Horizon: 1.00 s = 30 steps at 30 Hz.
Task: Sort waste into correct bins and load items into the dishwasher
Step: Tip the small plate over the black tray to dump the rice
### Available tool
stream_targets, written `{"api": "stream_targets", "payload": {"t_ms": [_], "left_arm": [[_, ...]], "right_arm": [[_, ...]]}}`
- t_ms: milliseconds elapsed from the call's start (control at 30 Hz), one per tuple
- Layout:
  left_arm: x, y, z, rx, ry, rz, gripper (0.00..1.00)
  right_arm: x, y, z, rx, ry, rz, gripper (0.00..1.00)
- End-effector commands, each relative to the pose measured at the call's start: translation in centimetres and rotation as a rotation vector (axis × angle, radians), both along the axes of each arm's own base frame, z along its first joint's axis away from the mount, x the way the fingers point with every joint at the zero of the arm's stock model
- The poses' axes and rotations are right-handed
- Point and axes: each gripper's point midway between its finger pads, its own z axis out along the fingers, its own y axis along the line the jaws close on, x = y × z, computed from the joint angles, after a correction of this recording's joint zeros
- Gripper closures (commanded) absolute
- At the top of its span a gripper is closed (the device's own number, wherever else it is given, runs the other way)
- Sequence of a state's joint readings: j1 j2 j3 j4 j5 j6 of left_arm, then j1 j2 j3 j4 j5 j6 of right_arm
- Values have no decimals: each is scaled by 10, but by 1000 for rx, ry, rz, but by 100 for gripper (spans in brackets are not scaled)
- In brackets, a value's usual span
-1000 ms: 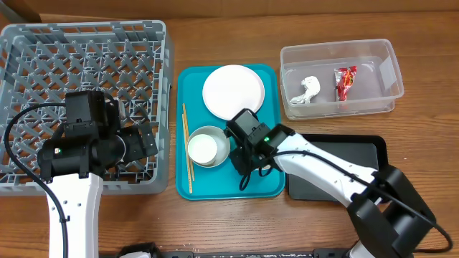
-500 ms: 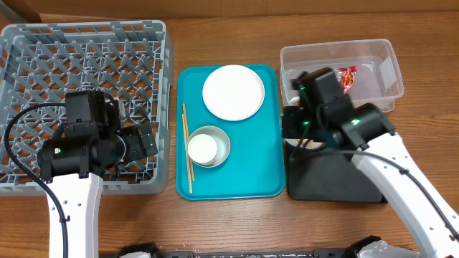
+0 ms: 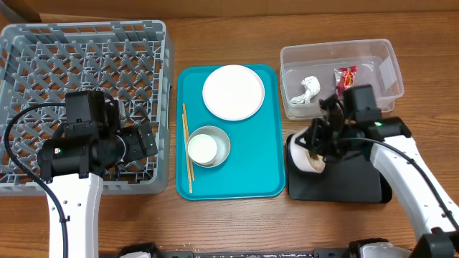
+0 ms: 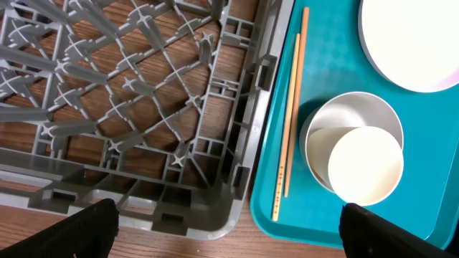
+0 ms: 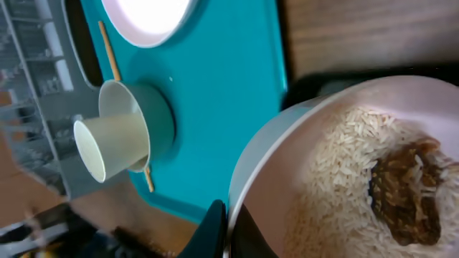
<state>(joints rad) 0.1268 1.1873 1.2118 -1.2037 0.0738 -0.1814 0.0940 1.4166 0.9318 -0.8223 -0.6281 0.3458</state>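
The right gripper (image 3: 320,140) pinches the rim of the pink bowl (image 3: 304,153). The bowl holds rice (image 5: 344,140) and a brown lump (image 5: 405,193) and tilts over the black tray's (image 3: 351,185) left edge. The left gripper (image 3: 145,142) has its jaws spread above the rack's (image 3: 43,43) front right corner.

**What the Cameras Missed**

In the right wrist view the right gripper (image 5: 229,235) showed only as two dark tips pinching the rim of the pink bowl (image 5: 337,165), which ran off the right and bottom edges. Behind the bowl, the black tray (image 5: 305,86) was a mere sliver. Ahead of the fingers the plate (image 5: 147,14) was cut by the top edge, and the rack (image 5: 25,86) off to the side was a blur. From above, the wrist covered those fingers.

The left gripper (image 4: 233,229) showed just a dark tip in each bottom corner. The plate ahead of it and the rack beneath it both ran out of frame. The cup (image 4: 364,166) hid most of the grey bowl's (image 4: 351,111) inside.
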Motion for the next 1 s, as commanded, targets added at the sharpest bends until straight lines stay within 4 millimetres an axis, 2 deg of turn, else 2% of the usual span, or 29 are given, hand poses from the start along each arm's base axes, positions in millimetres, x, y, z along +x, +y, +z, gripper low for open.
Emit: {"api": "stream_targets", "payload": {"t_ms": [0,200,267,333,500,633,967], "left_arm": [[4,3,7,3,-21,13,0],[4,2,7,3,-21,12,0],[4,2,6,3,-20,12,0],[4,2,6,3,-21,12,0],[4,2,6,3,-21,12,0],[4,2,6,3,-21,12,0],[4,2,6,3,-19,12,0]], "right_arm": [[-8,4,16,224,-44,59,96],[-7,-23,38,529,-123,-21,96],[-7,-35,52,667,-183,-53,96],[-8,-49,56,734,-209,-102,96],[-11,-75,47,764,-217,-226,96],[-11,-90,58,835,-284,-250,96],[-10,-95,59,858,-234,-295,96]]}}
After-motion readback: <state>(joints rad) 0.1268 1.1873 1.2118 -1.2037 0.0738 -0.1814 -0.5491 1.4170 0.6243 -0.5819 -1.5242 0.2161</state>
